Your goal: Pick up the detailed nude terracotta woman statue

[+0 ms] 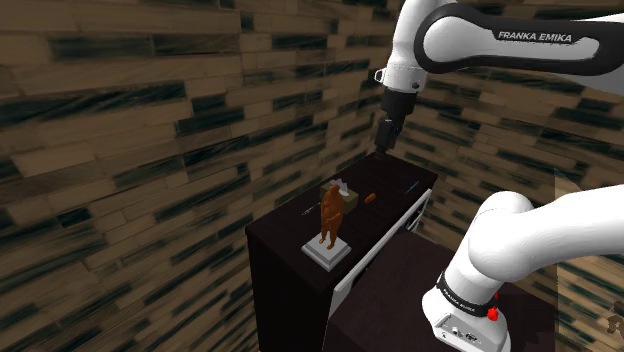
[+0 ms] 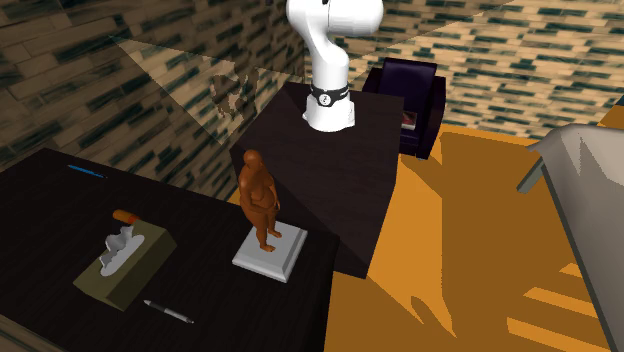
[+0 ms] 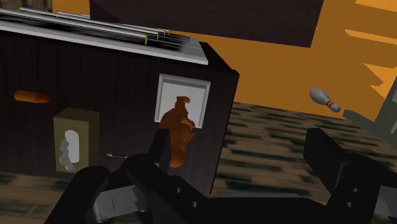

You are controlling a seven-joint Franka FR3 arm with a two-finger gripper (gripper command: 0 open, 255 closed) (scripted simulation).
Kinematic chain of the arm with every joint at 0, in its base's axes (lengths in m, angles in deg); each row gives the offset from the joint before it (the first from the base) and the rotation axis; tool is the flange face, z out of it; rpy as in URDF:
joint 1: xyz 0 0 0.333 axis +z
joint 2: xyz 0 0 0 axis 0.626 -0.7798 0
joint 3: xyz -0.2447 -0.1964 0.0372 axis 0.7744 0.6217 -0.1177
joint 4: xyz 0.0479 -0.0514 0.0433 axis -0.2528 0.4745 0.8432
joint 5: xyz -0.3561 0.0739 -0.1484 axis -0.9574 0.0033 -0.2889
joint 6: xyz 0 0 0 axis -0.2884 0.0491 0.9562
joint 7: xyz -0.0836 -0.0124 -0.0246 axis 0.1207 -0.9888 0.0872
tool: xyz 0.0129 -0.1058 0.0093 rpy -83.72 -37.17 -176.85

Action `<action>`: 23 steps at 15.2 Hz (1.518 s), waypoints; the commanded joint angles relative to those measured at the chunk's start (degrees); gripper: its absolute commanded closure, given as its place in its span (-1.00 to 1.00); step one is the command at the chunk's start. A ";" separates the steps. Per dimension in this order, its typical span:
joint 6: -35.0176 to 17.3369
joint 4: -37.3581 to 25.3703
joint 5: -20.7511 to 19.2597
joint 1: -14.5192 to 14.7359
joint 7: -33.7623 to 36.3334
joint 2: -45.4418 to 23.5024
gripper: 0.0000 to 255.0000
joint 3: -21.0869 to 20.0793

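Standing upright on a square grey slab (image 2: 286,253) near the dark table's (image 2: 60,200) edge, the smooth reddish-brown woman statue (image 2: 258,195) is well apart from the black gripper (image 3: 240,149), fingers spread, holding nothing.

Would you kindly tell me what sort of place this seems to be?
Probably a living room or study at home: a dark armchair beside the robot's stand, plank-patterned walls, and a dark table holding a brown statue, a tissue box and a pen.
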 commanded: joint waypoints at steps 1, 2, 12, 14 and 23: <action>0.00 0.00 0.00 0.00 0.00 0.00 -1.00 0.00; -2.22 0.97 -0.20 -0.11 -0.09 -1.05 -1.00 0.02; -24.64 5.93 -2.14 -1.32 -0.59 -16.34 -1.00 0.41; -28.95 5.85 -2.52 -1.59 -0.59 -20.30 -1.00 0.52; -42.86 4.74 -3.70 -2.32 -0.34 -34.05 -1.00 0.93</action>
